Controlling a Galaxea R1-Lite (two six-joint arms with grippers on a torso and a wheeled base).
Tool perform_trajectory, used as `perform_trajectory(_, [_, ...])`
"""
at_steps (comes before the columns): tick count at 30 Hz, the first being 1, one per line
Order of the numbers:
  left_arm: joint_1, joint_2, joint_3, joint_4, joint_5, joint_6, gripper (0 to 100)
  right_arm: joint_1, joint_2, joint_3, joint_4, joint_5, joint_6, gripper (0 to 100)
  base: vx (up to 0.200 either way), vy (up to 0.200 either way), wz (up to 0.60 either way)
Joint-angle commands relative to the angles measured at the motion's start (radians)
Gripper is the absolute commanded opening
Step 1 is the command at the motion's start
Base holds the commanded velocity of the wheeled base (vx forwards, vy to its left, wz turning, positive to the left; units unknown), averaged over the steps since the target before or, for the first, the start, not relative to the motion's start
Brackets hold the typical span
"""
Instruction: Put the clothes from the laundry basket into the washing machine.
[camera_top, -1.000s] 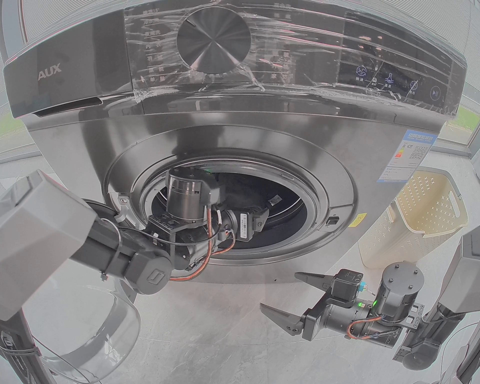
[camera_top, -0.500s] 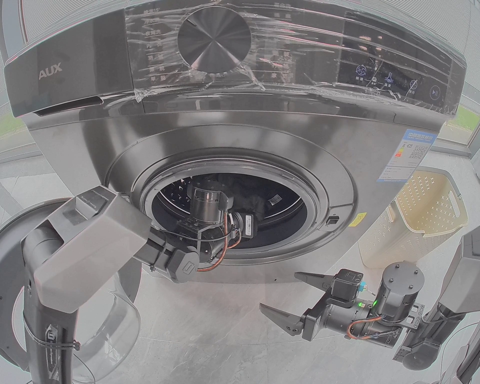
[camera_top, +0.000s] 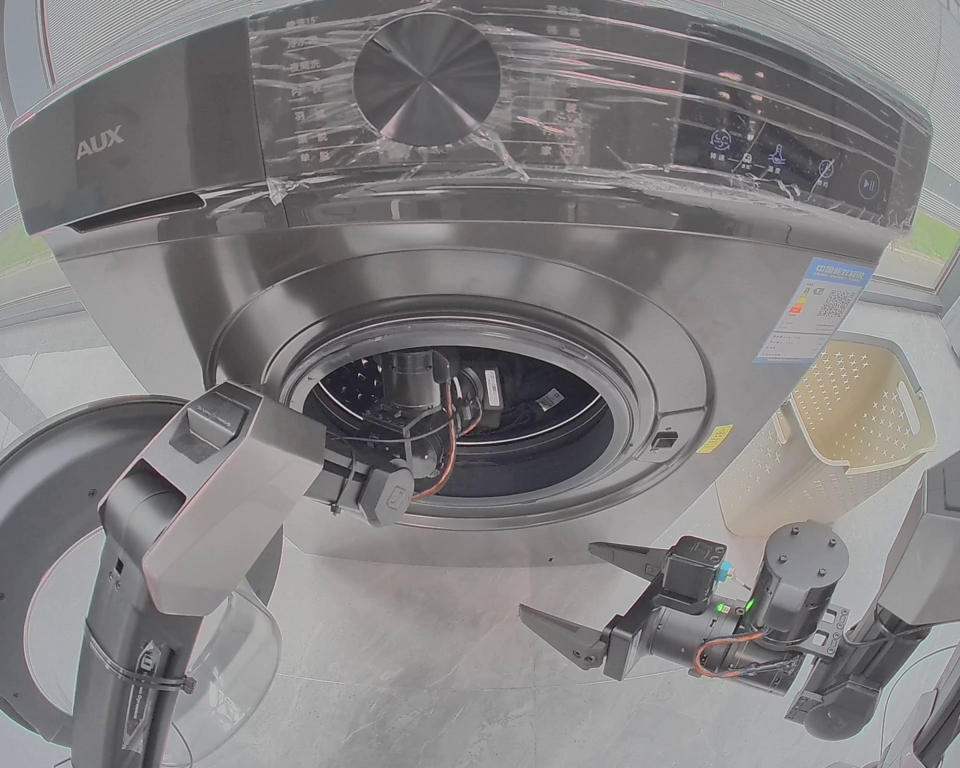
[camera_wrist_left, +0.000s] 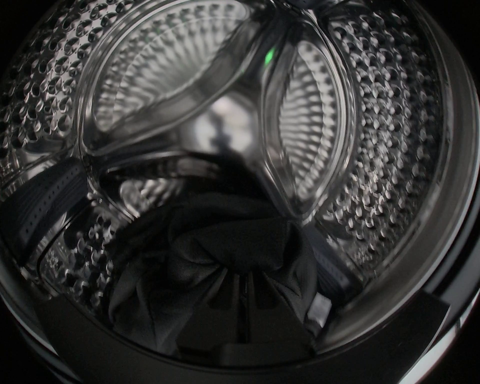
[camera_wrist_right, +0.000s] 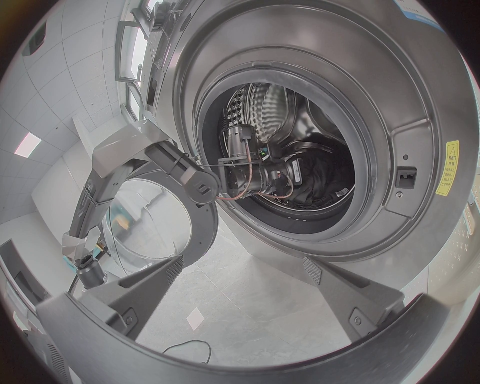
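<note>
One garment to report: dark cloth, bunched low in drum, close to the front lip. Already inside washing machine. L gripper well through the opening, wrist past the rim, right by the cloth. Closed. R gripper parked low over floor in front of machine, spread wide, holding nothing. Door swung fully open on robot's left. Laundry basket standing on the right of machine, apart from both grippers. No clothes visible in the part on show.

Step in hand, prob.: taking hold of the garment in drum. Near end of task if nothing more in basket, but no confirming that from this angle.

Next, prob.: make sure of release, then pull L arm straight back out through the opening w/o snagging the cloth or dragging it over the lip. After that, check basket. If anything left, fetch w/ R gripper, being the nearer one.
</note>
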Motion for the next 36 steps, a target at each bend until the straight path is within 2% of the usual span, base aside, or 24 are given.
perform_trajectory(1, [0.054,0.128,-0.212,-0.015,0.019,-0.005,0,0.001,0.001,0.0,-0.001,0.0,0.0,100,0.0,0.0,0.0])
perform_trajectory(4, [0.066,0.178,-0.33,-0.015,0.019,-0.007,0,0.001,0.003,0.0,-0.001,0.0,0.0,100,0.0,0.0,0.0])
perform_trajectory(11, [0.064,0.203,-0.33,-0.015,0.019,-0.007,0,0.003,0.003,0.001,-0.001,0.0,0.0,100,0.0,0.0,0.0])
perform_trajectory(12, [0.063,0.201,-0.33,-0.011,0.019,-0.007,100,0.004,0.003,0.001,-0.001,0.0,0.0,100,0.0,0.0,0.0])
perform_trajectory(16, [0.055,0.152,-0.276,-0.009,0.02,-0.008,100,0.004,0.003,0.001,-0.001,0.0,0.0,100,0.0,0.0,0.0])
perform_trajectory(23, [-0.014,-0.142,0.182,-0.009,0.019,0.006,100,0.004,-0.001,0.011,-0.001,-0.001,0.0,100,0.0,0.0,0.0])
perform_trajectory(24, [-0.014,-0.142,0.182,-0.009,0.019,0.006,100,0.004,-0.001,0.011,-0.001,-0.001,0.0,100,0.0,0.0,0.0])
perform_trajectory(26, [-0.067,-0.274,0.386,-0.028,0.014,0.007,100,0.012,-0.007,0.024,-0.001,-0.003,0.0,100,0.0,0.0,0.0])
perform_trajectory(29, [-0.121,-0.385,0.543,-0.06,0.014,0.007,100,0.038,-0.02,0.04,0.001,-0.003,0.001,100,0.0,0.0,0.0])
perform_trajectory(32, [-0.143,-0.429,0.607,-0.081,0.014,0.007,100,0.05,-0.031,0.051,0.001,-0.004,0.001,100,0.0,0.0,0.0])
perform_trajectory(33, [-0.169,-0.489,0.698,-0.1,0.014,0.012,100,0.061,-0.042,0.066,-0.001,-0.004,0.003,100,0.0,0.0,0.0])
perform_trajectory(34, [-0.175,-0.501,0.719,-0.101,0.014,0.012,100,0.066,-0.047,0.07,0.001,-0.004,0.003,100,0.0,0.0,0.0])
perform_trajectory(36, [-0.212,-0.584,0.853,-0.107,0.003,0.026,100,0.081,-0.076,0.093,0.001,-0.004,0.003,100,0.0,0.0,0.0])
